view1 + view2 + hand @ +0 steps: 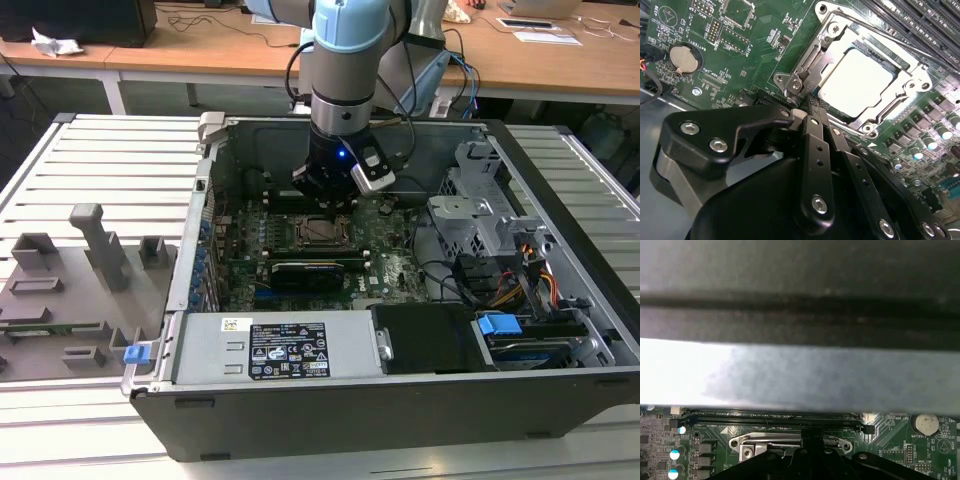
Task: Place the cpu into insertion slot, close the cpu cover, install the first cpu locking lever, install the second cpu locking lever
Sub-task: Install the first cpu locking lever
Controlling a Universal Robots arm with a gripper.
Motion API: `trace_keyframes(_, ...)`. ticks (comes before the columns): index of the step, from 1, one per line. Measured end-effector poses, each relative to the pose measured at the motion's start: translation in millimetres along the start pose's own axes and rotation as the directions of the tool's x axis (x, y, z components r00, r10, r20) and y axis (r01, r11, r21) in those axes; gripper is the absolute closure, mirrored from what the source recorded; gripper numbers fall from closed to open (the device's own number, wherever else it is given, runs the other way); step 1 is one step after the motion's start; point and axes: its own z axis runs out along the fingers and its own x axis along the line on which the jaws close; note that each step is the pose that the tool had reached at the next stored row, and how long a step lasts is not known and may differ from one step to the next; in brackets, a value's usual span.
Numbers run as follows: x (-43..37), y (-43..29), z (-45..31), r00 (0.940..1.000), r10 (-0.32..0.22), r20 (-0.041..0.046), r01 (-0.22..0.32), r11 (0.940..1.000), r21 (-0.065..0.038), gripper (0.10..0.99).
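The cpu (855, 82), a pale silver square, lies in the insertion slot (322, 232) on the green board. The cpu cover (912, 75), a silvery frame, lies flat over it with the chip showing through its window. A thin metal locking lever (802, 60) runs along the cover's side. My gripper (809, 104) is shut, its fingertips together at the socket's corner, right by the lever's free end; whether they touch it I cannot tell. In the exterior view the gripper (325, 192) hangs just behind the socket inside the case. The first wrist view has the cover's edge (790, 442) beyond the gripper (807, 452).
Long black memory slots (920, 20) run beside the socket, and a coin battery (682, 58) sits on the board. A black card (305, 272) lies in front of the socket. A drive cage (480, 200) stands at the exterior view's right, a grey fixture plate (80, 280) at its left.
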Motion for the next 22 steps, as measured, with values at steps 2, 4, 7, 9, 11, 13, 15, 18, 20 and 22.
trace_keyframes(2,0.0,-0.1,0.8,1.0,0.0,-0.0002,0.0,1.0,0.002,0.98)
trace_keyframes(4,0.1,-0.2,2.5,1.0,0.0,-0.0002,0.0,1.0,0.003,0.98)
trace_keyframes(7,0.2,-0.4,2.9,1.0,0.0,-0.0003,0.0,1.0,0.002,0.98)
trace_keyframes(9,0.4,-0.7,2.4,1.0,0.0,-0.0008,0.0,1.0,-0.002,0.98)
trace_keyframes(11,0.4,-0.8,2.2,1.0,0.0,-0.0012,0.0,1.0,-0.005,0.98)
trace_keyframes(13,0.5,-0.9,2.0,1.0,0.0,-0.0013,0.0,1.0,-0.006,0.98)
trace_keyframes(15,0.4,-0.8,1.8,1.0,0.0,-0.0012,0.0,1.0,-0.007,0.98)
trace_keyframes(18,0.1,-0.3,1.0,1.0,0.0,-0.0005,0.0,1.0,-0.009,0.98)
trace_keyframes(20,-0.2,0.3,0.8,1.0,0.0,0.0005,0.0,0.9999,-0.01,0.98)
trace_keyframes(22,-0.3,0.3,0.1,1.0,0.0,0.0005,0.0,0.9999,-0.01,0.98)
